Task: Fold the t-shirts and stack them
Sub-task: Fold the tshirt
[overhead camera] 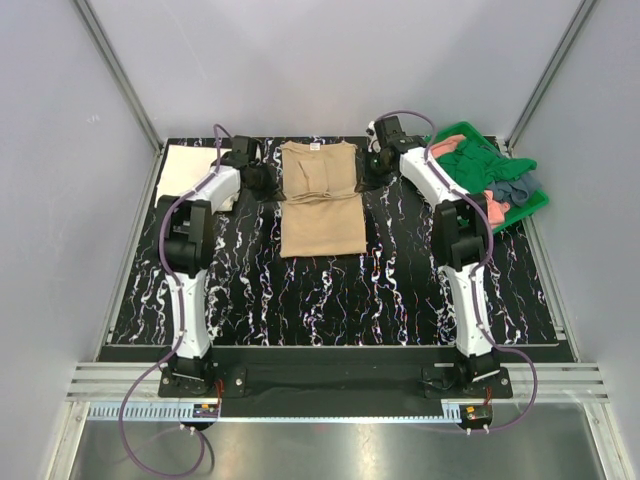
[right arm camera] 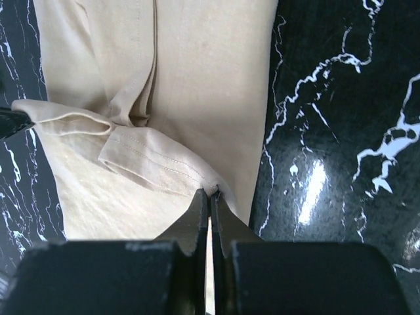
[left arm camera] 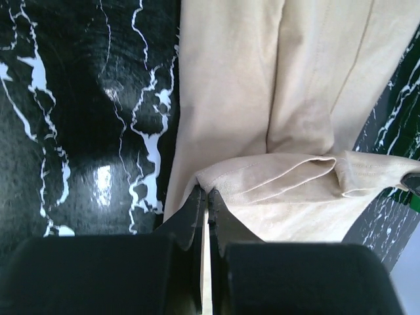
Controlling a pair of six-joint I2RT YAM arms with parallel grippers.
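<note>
Tan t-shirt [overhead camera: 320,215] lies mid-table [overhead camera: 250,290], sleeves folded in, a broad rectangle. Left gripper [left arm camera: 205,197] is pinched closed on its left edge about halfway along. Right gripper [right arm camera: 211,195] is pinched closed on the opposite edge. Cream-white t-shirt [overhead camera: 185,170] sits folded at the far-left corner. 3 more are heaped in the green tray [overhead camera: 535,203], far right: dark green t-shirt [overhead camera: 470,160], salmon-pink t-shirt [overhead camera: 497,205], grey-blue t-shirt [overhead camera: 518,185].

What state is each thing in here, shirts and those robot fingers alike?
Tan cloth t-shirt: spread out, sleeves folded in, side edges pinched about halfway along.
Left fingers: shut on tan shirt.
Right fingers: shut on tan shirt.
Cream-white cloth t-shirt: folded, far left.
Dark green cloth t-shirt, salmon-pink t-shirt, grey-blue t-shirt: crumpled in green plastic tray.
</note>
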